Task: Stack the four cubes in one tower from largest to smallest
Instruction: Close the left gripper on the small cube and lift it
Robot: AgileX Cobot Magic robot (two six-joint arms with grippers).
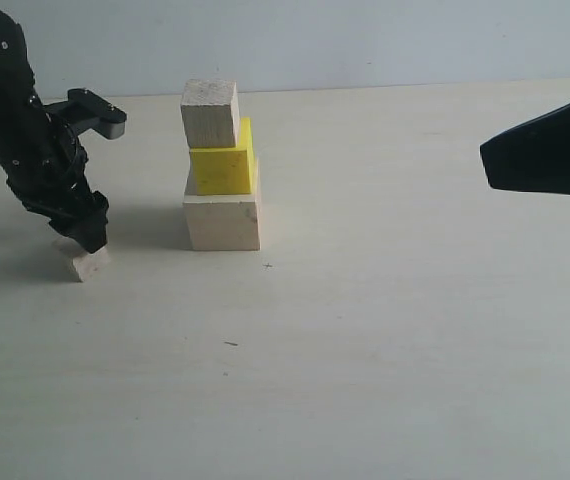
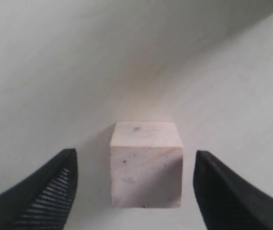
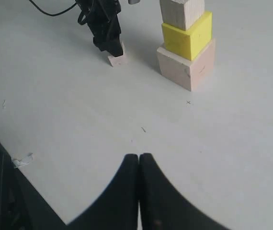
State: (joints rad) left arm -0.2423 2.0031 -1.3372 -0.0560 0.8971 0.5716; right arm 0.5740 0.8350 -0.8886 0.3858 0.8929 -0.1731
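Observation:
A three-cube stack stands mid-table: large pale wood cube at the bottom, yellow cube on it, medium pale cube on top, set toward the left. The small pale cube lies on the table to the left. My left gripper is down over it, open, with the small cube between its fingers and a gap on each side. My right gripper is shut on nothing, far right, well away from the stack.
The pale tabletop runs back to a light wall. The right arm's black body hangs at the right edge. A small cross mark lies just in front of the stack.

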